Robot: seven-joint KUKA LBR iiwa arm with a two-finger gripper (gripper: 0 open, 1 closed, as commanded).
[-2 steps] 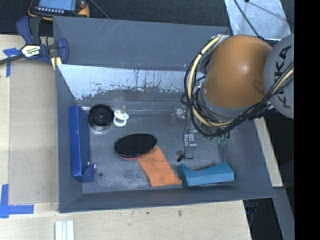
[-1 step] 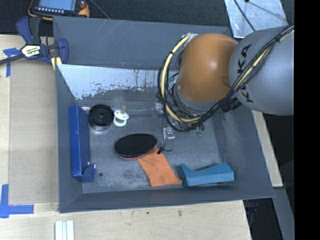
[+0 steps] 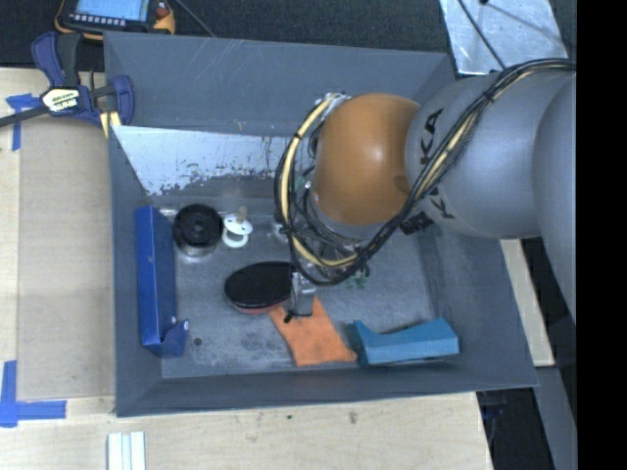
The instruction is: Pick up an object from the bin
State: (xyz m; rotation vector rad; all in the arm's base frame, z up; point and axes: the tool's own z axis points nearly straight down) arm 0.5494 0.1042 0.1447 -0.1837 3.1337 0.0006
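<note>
Gripper [image 3: 302,302] is low near the middle of the grey metal bin [image 3: 196,155], over the top corner of a flat orange cloth-like piece [image 3: 315,339] lying at the bin's 6 o'clock. Open or shut: can't tell. From gripper:
- Flat black oval disc [image 3: 257,286] just beside, 9 o'clock.
- Blue foam block [image 3: 407,343] at 4, touching orange piece.
- Black round cap [image 3: 197,231] & small white ring [image 3: 236,230] at 10.
- Long blue bar [image 3: 149,277] at the bin's left wall, well apart.

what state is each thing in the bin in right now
hand: low between black disc and orange sheet
black disc: lying flat, mid-bin
orange sheet: flat, near the front wall
blue block: lying flat, front right
long blue bar: lying along left wall
black cap: upright, back left
small white piece: loose beside the cap
</note>
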